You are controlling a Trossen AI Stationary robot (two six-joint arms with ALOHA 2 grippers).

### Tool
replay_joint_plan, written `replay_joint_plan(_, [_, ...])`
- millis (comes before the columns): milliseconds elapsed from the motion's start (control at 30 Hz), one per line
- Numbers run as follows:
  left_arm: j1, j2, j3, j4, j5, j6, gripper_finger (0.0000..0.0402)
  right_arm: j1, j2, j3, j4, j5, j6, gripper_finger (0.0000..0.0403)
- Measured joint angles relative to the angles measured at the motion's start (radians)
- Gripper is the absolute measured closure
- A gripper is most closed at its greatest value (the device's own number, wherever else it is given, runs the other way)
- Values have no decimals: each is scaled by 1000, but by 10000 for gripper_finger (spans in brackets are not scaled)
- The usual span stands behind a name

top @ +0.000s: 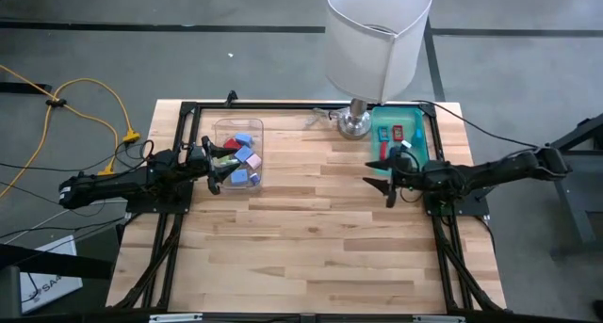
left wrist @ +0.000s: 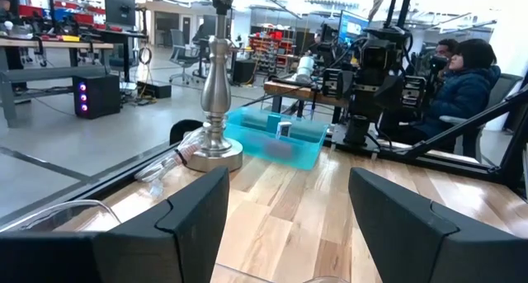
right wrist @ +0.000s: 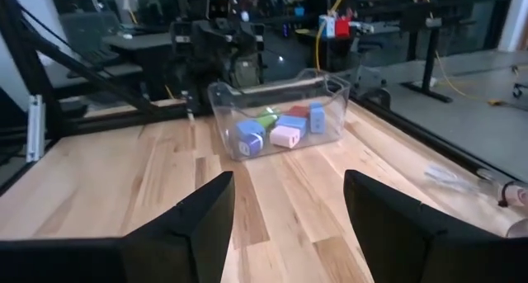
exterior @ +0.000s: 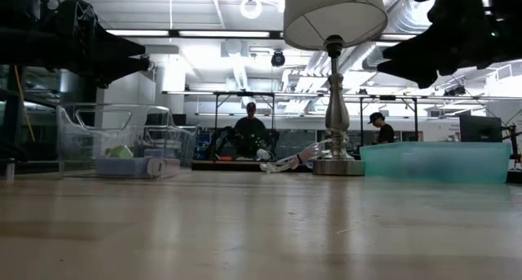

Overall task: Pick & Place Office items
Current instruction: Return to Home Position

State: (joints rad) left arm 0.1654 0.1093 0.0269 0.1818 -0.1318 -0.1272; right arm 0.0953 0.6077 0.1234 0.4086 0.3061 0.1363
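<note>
Collision worries us: left gripper (left wrist: 287,184) and right gripper (right wrist: 289,184), both spread empty, could clip the clear bin (top: 237,122) or lamp (top: 377,31) heading home.

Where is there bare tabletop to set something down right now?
The whole half of the table away from the lamp is bare, as is the middle strip between the left gripper and right gripper. Crowded beside the lamp: clear bin and teal bin.

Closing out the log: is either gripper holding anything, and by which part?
Nothing is held: the left gripper and the right gripper both stand open and empty.
</note>
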Motion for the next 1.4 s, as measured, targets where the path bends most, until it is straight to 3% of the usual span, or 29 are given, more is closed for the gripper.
replay_joint_plan(400, [0,0,0,0,0,0,158,0,-222,-114,-33,-79,-9,188])
replay_joint_plan(1067, [0,0,0,0,0,0,158,0,-386,-115,-309,-111,-26,188])
replay_joint_plan(1400, [0,0,0,0,0,0,158,0,-465,-116,-387,-293,-36,188])
